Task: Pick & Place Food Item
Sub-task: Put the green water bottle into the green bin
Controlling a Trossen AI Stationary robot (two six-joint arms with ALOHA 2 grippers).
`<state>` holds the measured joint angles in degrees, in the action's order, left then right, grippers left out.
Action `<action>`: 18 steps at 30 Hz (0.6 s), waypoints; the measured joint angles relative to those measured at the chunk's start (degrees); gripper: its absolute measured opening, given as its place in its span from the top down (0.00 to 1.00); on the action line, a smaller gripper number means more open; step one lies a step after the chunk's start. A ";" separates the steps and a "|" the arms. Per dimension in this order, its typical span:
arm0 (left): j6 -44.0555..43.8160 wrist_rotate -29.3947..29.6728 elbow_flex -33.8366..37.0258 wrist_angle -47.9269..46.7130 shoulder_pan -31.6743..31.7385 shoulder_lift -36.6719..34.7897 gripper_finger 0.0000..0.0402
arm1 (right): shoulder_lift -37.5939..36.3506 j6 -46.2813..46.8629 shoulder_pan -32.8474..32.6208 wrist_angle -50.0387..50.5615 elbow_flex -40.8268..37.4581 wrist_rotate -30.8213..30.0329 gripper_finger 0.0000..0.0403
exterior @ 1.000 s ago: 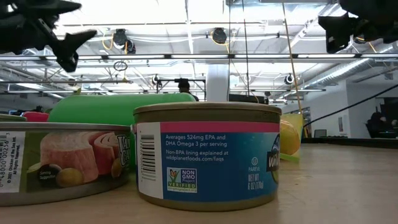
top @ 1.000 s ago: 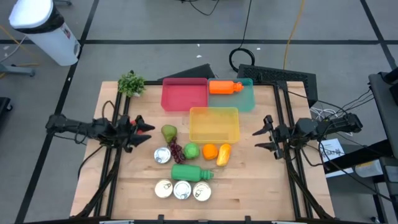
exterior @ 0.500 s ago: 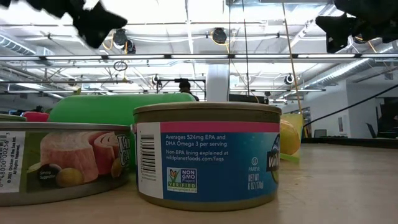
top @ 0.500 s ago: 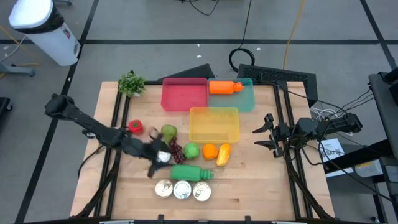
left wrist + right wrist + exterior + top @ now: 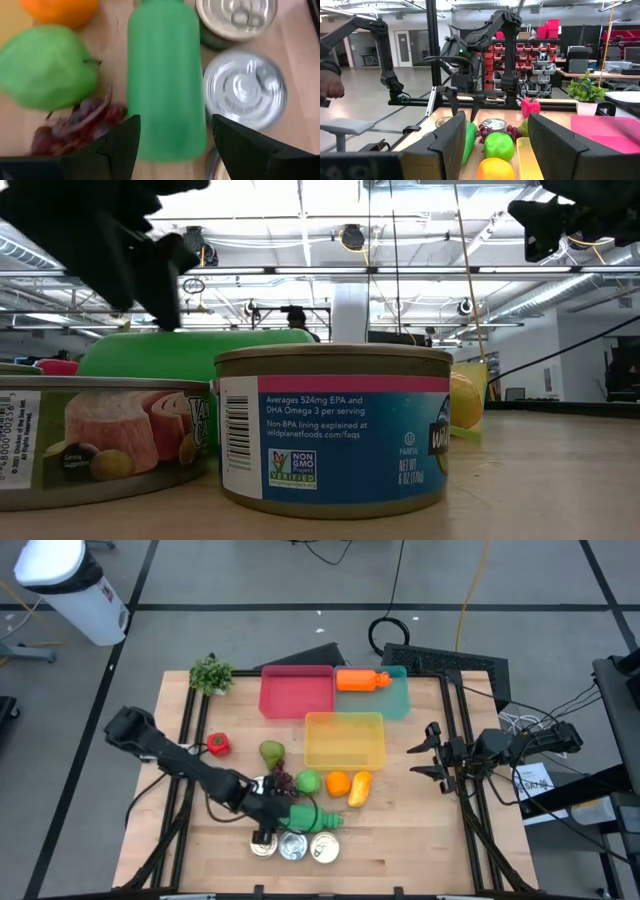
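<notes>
Left gripper [image 5: 268, 823] above green bottle [image 5: 306, 817], fingers apart, empty; right gripper [image 5: 425, 751] parked at table's right edge, fingers apart

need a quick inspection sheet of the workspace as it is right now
surface: wooden table, bare along its near right part.
job's things: green bottle lying flat; three cans in a row; grapes, green apple, orange, pear, red pepper; yellow bin, red bin, teal bin bearing an orange bottle.
clutter: small potted plant.
grippers: left end effector open above the green bottle; right end effector open, waiting at the right edge.
cables: coil on the floor beyond the table.
surroundings: white bin on the floor.
</notes>
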<state>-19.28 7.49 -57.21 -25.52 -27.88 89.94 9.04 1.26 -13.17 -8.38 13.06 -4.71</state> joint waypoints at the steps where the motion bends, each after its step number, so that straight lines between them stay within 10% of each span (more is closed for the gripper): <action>1: -0.54 -0.02 -0.07 1.09 0.09 0.76 0.37 | 0.00 0.01 0.00 0.02 0.00 0.00 0.51; 18: -2.33 -3.41 -0.19 1.84 1.73 5.24 0.34 | 0.04 0.00 0.00 0.04 0.00 0.02 0.51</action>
<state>-21.60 4.08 -57.41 -23.68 -26.15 95.18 9.08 1.26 -13.17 -8.34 13.06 -4.69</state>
